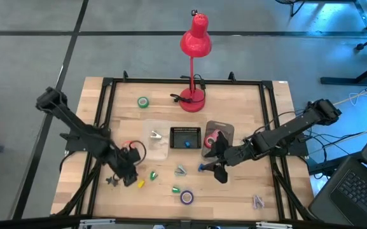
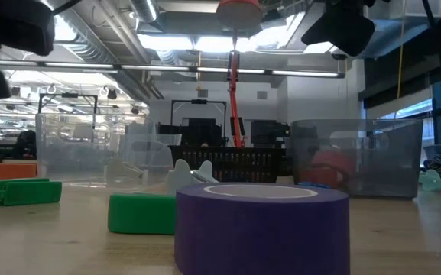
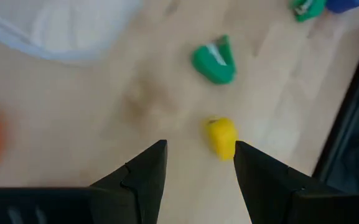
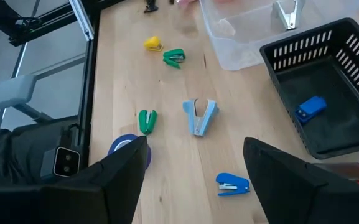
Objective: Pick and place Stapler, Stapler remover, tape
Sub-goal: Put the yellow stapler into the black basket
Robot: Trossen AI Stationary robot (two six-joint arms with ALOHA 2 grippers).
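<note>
- While the right gripper (image 4: 191, 171) hangs above the tabletop (image 1: 234, 191) with its fingers spread wide and empty, a blue stapler (image 4: 233, 184) lies on the wood between them in the right wrist view.
- A pale blue staple remover (image 4: 200, 116) lies just beyond that stapler.
- The purple tape (image 1: 187, 197) sits near the front edge, beside a green stapler (image 1: 176, 189).
- Another green tape roll (image 1: 143, 102) lies at the back left, near the red lamp (image 1: 194, 44).
- The black basket (image 1: 186, 137) holds 1 small blue stapler (image 4: 310, 107).
- The left gripper (image 3: 198, 165) hovers at the front left, fingers parted and holding nothing, just by a yellow piece (image 3: 221, 135).
</note>
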